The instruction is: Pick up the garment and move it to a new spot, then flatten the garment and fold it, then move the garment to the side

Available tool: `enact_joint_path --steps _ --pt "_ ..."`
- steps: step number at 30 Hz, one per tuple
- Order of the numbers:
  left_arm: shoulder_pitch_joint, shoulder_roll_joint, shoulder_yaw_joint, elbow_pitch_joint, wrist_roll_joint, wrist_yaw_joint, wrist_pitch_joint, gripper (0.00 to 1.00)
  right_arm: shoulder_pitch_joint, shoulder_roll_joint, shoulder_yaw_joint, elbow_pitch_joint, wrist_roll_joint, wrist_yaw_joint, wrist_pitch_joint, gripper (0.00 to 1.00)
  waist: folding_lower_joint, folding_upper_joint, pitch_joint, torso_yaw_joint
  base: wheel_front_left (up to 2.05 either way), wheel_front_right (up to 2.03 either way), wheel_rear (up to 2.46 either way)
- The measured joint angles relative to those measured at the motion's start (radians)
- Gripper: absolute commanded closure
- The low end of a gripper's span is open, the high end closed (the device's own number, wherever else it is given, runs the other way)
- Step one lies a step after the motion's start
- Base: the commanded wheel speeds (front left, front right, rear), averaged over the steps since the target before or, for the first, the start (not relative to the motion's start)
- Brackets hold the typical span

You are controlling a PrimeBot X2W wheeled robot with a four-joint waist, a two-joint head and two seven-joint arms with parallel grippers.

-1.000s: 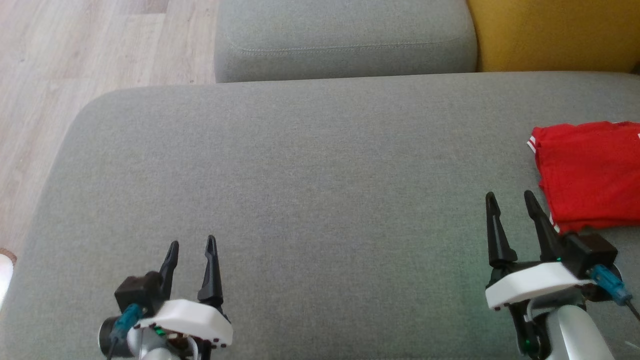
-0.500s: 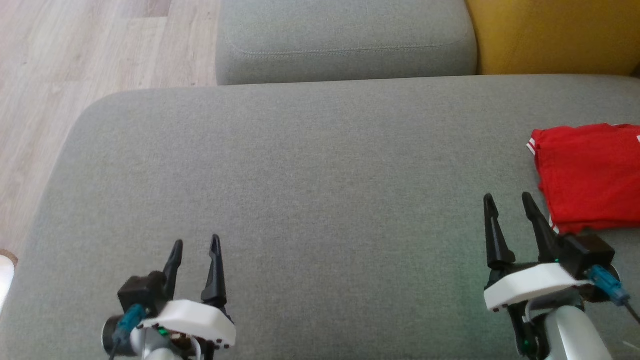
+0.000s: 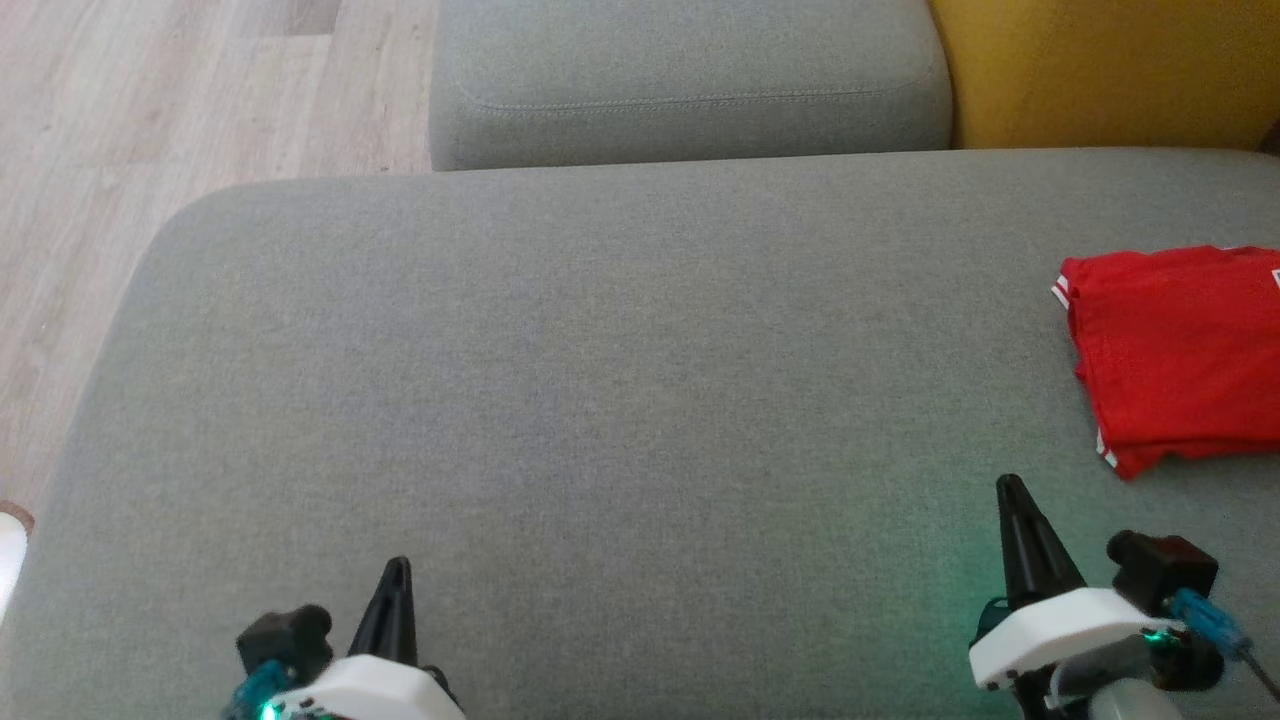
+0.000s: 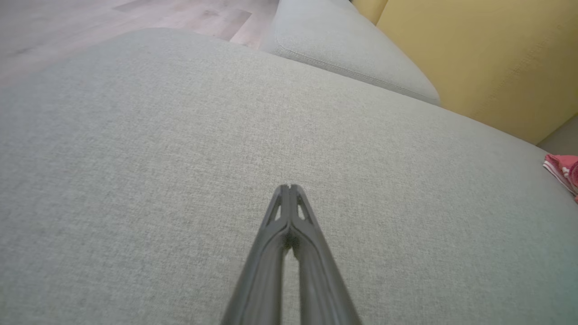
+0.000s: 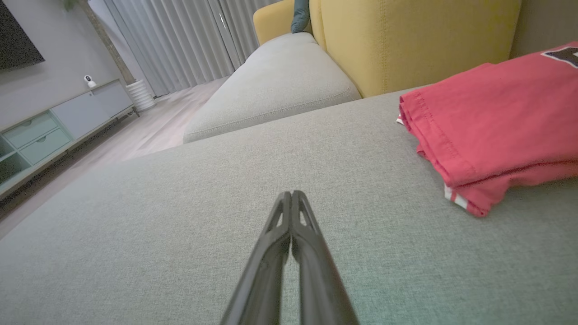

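Observation:
The garment point(image 3: 1180, 350) is a red shirt with white trim, folded into a flat stack at the right edge of the grey cushion point(image 3: 600, 380); the right wrist view has the garment point(image 5: 492, 117) at its upper right, and a corner of the garment point(image 4: 562, 169) shows in the left wrist view. My right gripper point(image 3: 1010, 485) sits shut and empty near the cushion's front, left of and below the shirt, apart from it. My left gripper point(image 3: 397, 565) is shut and empty at the lower left. Both pairs of fingertips meet in the wrist views point(image 4: 289, 187) point(image 5: 289, 194).
A second grey cushion point(image 3: 690, 80) lies beyond the big one, with a yellow sofa back point(image 3: 1100, 70) to its right. Wooden floor point(image 3: 150, 120) runs along the left edge. A low cabinet point(image 5: 49, 131) and curtains point(image 5: 180, 40) stand farther off.
Both grippers have gone from open to shut and drawn back toward the bottom edge of the head view. The red shirt has stayed where it was.

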Motion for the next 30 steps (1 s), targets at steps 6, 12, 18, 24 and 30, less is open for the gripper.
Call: enact_joint_path --steps 6,12,18,24,30 --pt "0.000 0.000 0.018 -0.001 -0.064 -0.009 0.016 1.00 0.000 0.000 -0.007 -0.005 0.069 0.000 0.012 1.00 0.0000 0.0000 0.002 0.000 0.00 0.00 0.00" --pt "-0.001 0.000 0.026 -0.002 -0.127 -0.020 0.033 1.00 0.000 0.000 -0.018 -0.009 0.138 0.000 0.023 1.00 0.0000 0.0000 0.004 -0.001 0.00 0.00 0.00" --pt "-0.010 0.001 0.049 -0.008 -0.190 -0.029 0.050 1.00 -0.006 0.000 -0.024 -0.011 0.206 0.000 0.032 1.00 0.0000 0.0000 0.005 -0.002 0.00 0.00 0.00" --pt "-0.022 0.001 0.056 -0.013 -0.252 -0.039 0.067 1.00 -0.014 0.000 -0.031 -0.017 0.274 0.000 0.049 1.00 0.0000 0.0000 0.007 -0.002 0.00 0.00 0.00" --pt "-0.023 0.001 0.069 -0.014 -0.305 -0.048 0.079 1.00 -0.014 0.000 -0.036 -0.023 0.331 0.000 0.058 1.00 0.0000 0.0000 0.009 -0.003 0.00 0.00 0.00"
